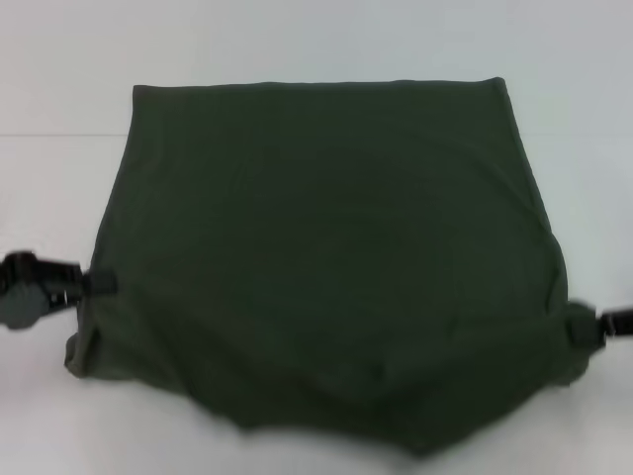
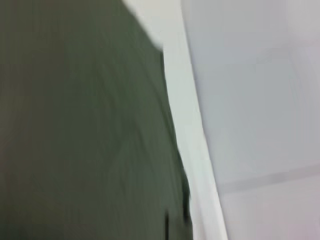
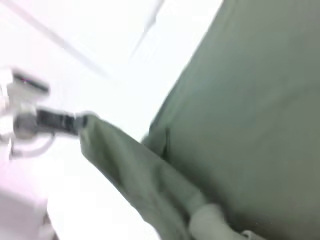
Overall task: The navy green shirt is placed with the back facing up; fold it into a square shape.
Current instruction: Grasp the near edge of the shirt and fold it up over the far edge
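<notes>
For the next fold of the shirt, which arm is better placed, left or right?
Neither clearly: both. The left claw is at the shirt's left edge near the front, and the right claw at its right edge, at nearly the same depth. The fold probably needs both arms together.

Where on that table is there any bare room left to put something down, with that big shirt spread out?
Bare white table runs behind the navy green shirt, along its far edge, and beside its far corners. Nearer the robot there is some too, along the shirt's front edge; the left claw and right claw sit at the shirt's side edges.
</notes>
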